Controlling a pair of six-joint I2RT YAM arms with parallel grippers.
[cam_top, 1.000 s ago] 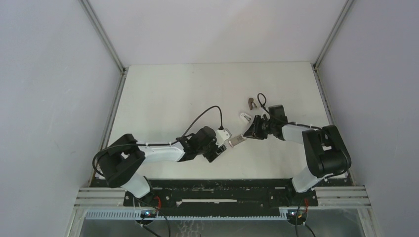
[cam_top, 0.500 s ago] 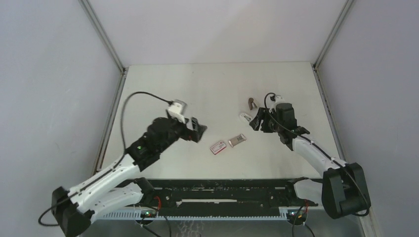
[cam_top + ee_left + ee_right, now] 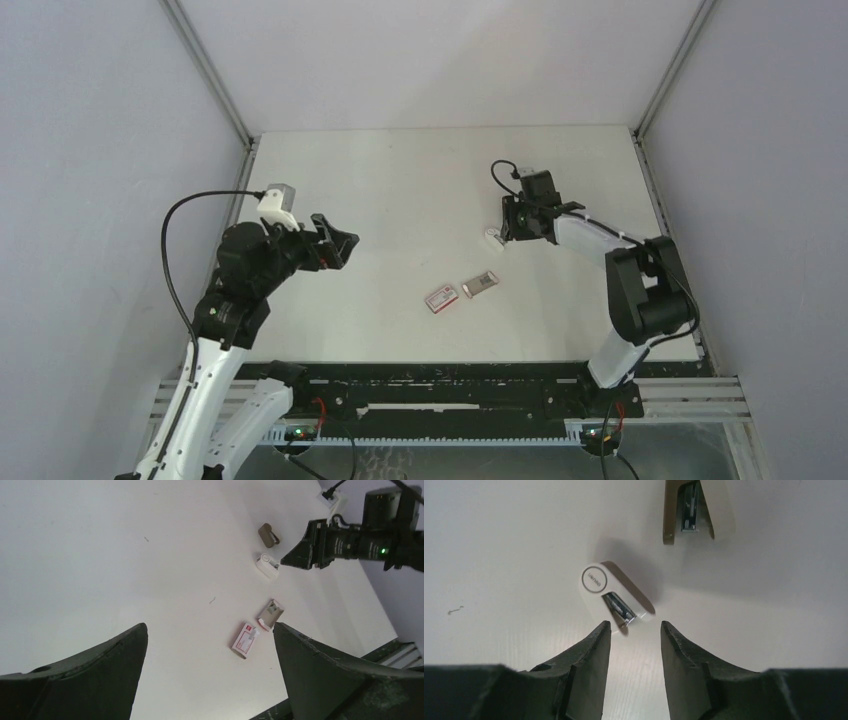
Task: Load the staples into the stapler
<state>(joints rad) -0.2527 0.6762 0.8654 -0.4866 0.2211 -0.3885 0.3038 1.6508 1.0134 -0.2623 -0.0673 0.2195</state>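
The stapler (image 3: 614, 597), tiny and white with dark metal inside, lies on the table (image 3: 380, 190) just ahead of my right gripper (image 3: 634, 625), which is open with nothing between its fingers. From above, the stapler (image 3: 493, 238) shows beside the right gripper (image 3: 512, 228). The staples sit in a small grey tray (image 3: 480, 284) nearer the front, apart from both grippers; the left wrist view also shows this tray (image 3: 271, 614) and the stapler (image 3: 267, 566). My left gripper (image 3: 340, 245) hangs wide open and empty high over the table's left side, its open gap (image 3: 210, 627) showing the table with the red-and-white box sleeve on it.
A red-and-white box sleeve (image 3: 441, 298) lies next to the tray. A tan stapler-like piece (image 3: 689, 510) with metal inside lies just beyond the stapler. One loose staple (image 3: 455, 611) rests on the table. Grey walls (image 3: 120, 150) close in both sides and the back.
Both grippers let go of the sleeve and the tray, which now lie on the table. The left arm rose and swung back left. The right gripper moved back to the stapler.
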